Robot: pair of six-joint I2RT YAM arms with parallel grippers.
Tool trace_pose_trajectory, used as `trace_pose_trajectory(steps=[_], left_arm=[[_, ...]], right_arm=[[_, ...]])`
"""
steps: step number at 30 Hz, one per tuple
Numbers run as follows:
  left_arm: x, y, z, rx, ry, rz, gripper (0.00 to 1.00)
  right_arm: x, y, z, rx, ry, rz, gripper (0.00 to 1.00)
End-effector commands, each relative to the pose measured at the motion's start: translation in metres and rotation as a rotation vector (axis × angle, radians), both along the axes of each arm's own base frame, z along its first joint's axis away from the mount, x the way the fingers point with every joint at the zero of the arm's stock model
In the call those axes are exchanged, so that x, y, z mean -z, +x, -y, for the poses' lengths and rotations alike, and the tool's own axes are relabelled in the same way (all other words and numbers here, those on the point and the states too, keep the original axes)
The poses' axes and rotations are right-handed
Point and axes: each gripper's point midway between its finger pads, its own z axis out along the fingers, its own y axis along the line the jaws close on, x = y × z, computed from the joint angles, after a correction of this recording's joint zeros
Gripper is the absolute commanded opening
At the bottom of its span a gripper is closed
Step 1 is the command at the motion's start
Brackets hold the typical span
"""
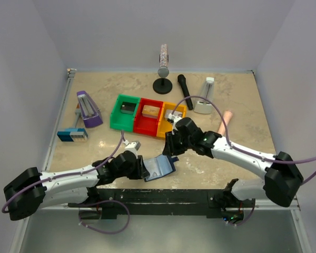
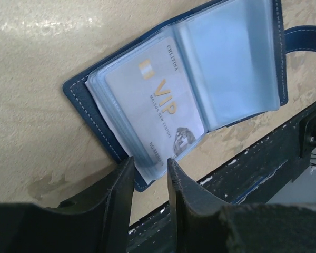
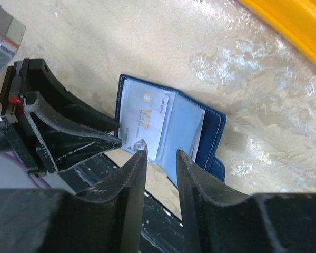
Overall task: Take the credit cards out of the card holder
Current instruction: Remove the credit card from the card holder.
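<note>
Left arm (image 1: 68,182) and right arm (image 1: 242,154): white shells, black joints. Purple-grey cable (image 1: 312,159) along each. Fingers (image 3: 129,184) matte black, edges scuffed.

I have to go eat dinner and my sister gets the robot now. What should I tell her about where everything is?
Left gripper: clamped on the near corner of the card holder.
Right gripper: open, hovers just over the holder's edge, holding nothing.
Card holder: lies open on the table, close to the front edge.
Cards: a pale VIP card with gold letters is tucked inside the holder. Other cards can be made out in the coloured bins.
Done: the holder is open.
Left: pull out every card; some are out already.
</note>
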Motion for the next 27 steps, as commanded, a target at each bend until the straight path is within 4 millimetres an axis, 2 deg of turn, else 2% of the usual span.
trace_pose_trajectory(steps=[1, 7, 17, 23, 27], left_arm=[[-0.004, 0.002, 0.002, -0.028, -0.045, 0.014, 0.36], [-0.003, 0.001, 0.001, -0.025, -0.048, 0.015, 0.36], [0.0, 0.0, -0.003, -0.028, -0.041, 0.014, 0.36], [0.002, 0.0, -0.006, -0.038, -0.028, 0.018, 0.36], [0.003, 0.001, -0.007, -0.039, -0.019, 0.021, 0.36]], right_arm=[[-0.012, 0.021, -0.014, -0.019, -0.042, 0.105, 0.36], [0.005, 0.032, -0.02, -0.05, -0.125, 0.123, 0.38], [0.04, 0.043, -0.018, -0.07, -0.244, 0.115, 0.39], [0.054, 0.038, -0.011, -0.065, -0.269, 0.09, 0.37], [0.062, 0.027, -0.001, -0.039, -0.258, 0.06, 0.34]])
